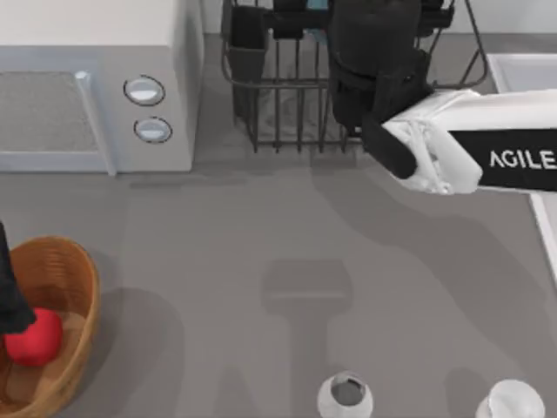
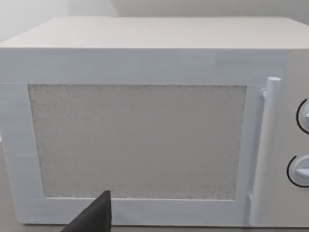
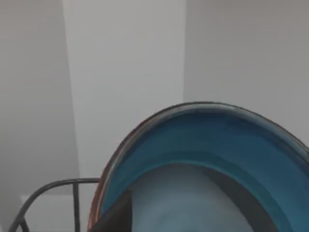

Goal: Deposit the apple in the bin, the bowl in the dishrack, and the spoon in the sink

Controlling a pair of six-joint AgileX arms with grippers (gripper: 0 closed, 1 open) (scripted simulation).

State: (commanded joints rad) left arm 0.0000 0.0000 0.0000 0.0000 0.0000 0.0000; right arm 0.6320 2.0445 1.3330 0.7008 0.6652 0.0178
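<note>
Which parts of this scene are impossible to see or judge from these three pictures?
- Top view: right claw over the dishrack; the arm's own body covers its fingers.
- Top view: left claw at the bin beside the apple, cut by the edge.
- Right wrist view: bowl cut by the frame.

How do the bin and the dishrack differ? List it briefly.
The bin is tan woven wicker; the dishrack is dark thin wire bars. The bin sits at the top view's lower left; the dishrack stands at its upper middle. Both are open-topped containers.
</note>
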